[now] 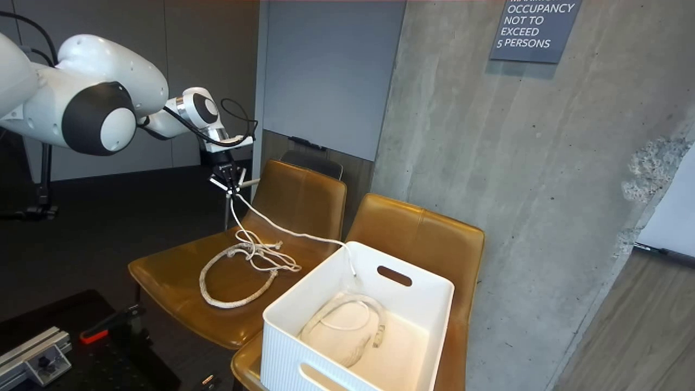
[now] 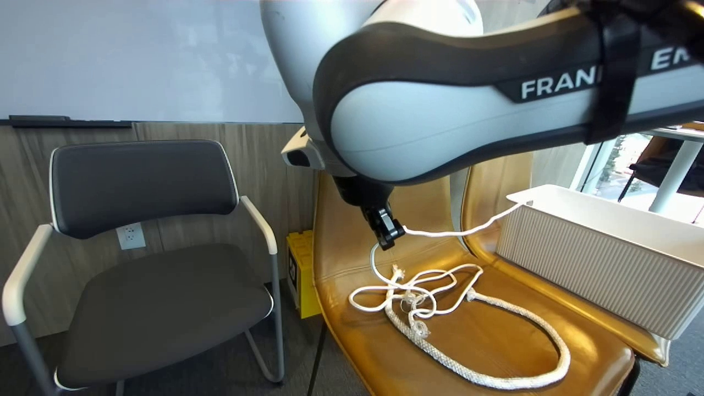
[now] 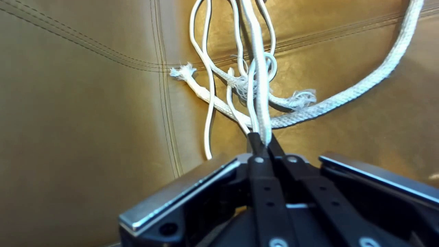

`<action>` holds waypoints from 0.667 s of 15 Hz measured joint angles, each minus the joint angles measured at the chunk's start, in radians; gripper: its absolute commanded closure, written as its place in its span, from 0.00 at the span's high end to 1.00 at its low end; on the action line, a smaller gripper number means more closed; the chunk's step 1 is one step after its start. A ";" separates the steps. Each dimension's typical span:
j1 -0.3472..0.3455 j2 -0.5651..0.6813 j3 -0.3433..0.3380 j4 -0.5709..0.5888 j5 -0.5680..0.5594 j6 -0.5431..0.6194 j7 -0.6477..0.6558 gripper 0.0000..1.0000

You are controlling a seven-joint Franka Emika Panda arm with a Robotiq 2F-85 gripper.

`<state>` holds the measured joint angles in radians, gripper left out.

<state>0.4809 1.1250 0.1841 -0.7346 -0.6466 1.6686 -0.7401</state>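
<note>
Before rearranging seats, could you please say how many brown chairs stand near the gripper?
2: a brown chair bearing rope below the gripper; another chair beneath the white bin.

The white arm (image 1: pixel 141 81) has black-ringed joints (image 1: pixel 96 117), "FRAN" lettering (image 2: pixel 562 82), black cables (image 1: pixel 190 127) and a black, silver-screwed tool (image 3: pixel 264 141).

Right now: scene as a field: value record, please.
gripper: shut on white cord, over a brown chair
cord runs: one over the rim of the white bin, hanging inside; another down to the seat, tangled there
thick rope: curved, on that seat
bin support: second brown chair
bin contents: another thick length
nearby: gray chair, yellow box
</note>
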 measured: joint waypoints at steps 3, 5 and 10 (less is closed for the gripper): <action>-0.052 0.004 0.008 -0.024 0.055 0.000 0.003 0.36; -0.094 0.000 0.009 -0.053 0.076 0.003 0.004 0.51; -0.220 -0.039 0.004 -0.206 0.082 0.038 0.004 0.88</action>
<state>0.2613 1.0862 0.1878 -0.9401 -0.5650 1.7066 -0.7358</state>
